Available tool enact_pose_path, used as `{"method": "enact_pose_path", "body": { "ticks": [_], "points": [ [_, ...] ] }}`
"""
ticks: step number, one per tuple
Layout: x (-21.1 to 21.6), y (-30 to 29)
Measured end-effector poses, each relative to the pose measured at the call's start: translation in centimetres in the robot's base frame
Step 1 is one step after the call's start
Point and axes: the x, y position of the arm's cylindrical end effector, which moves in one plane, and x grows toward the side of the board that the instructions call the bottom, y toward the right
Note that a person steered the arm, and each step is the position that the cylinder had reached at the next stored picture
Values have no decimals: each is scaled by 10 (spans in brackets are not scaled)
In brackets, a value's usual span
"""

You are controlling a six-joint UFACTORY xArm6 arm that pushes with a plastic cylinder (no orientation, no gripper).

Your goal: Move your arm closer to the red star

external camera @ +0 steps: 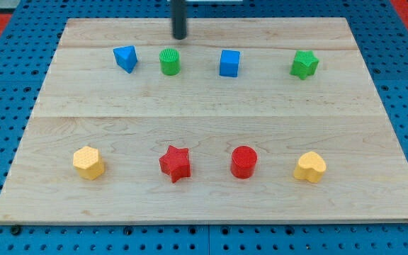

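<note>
The red star [175, 163] lies on the wooden board [211, 99] in the lower row, left of centre. My tip [180, 37] is near the view's top edge of the board, just above and right of the green cylinder [169, 61]. The tip is far from the red star, almost straight above it in the view. A red cylinder [244, 161] sits to the right of the red star.
The upper row holds a blue triangular block [125, 58], the green cylinder, a blue cube [229, 63] and a green star [304, 64]. The lower row has a yellow hexagon-like block [88, 162] at the left and a yellow heart [309, 167] at the right.
</note>
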Motion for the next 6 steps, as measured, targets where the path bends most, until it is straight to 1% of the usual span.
{"method": "enact_pose_path", "body": {
  "ticks": [1, 2, 3, 4, 6],
  "points": [
    [52, 2],
    [52, -59],
    [75, -53],
    [179, -47],
    [269, 14]
  ]
}}
